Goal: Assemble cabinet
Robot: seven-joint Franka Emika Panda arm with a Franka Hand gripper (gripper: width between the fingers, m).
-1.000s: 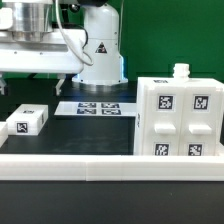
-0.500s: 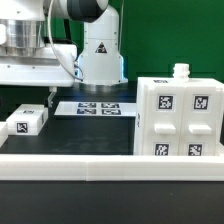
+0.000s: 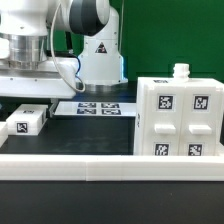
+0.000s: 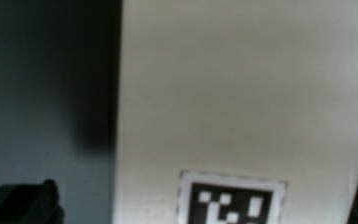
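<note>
Exterior view bright, even, sharp; wrist view dim, blurred, heavily shadowed.

The base of the cabinet (image 3: 178, 115) is hidden behind a white rail (image 3: 70, 162). The jaws stand open. The wrist view is blurred, its tag (image 4: 229, 205) cut by the edge.

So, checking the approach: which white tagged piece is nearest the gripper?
The small block at the exterior view's left, below the gripper; the cabinet stands at that view's right.

One cabinet (image 3: 178, 122) sits in frame. One small white block (image 3: 28, 122), one marker board (image 3: 97, 108) and one robot arm (image 3: 96, 60) join it.
</note>
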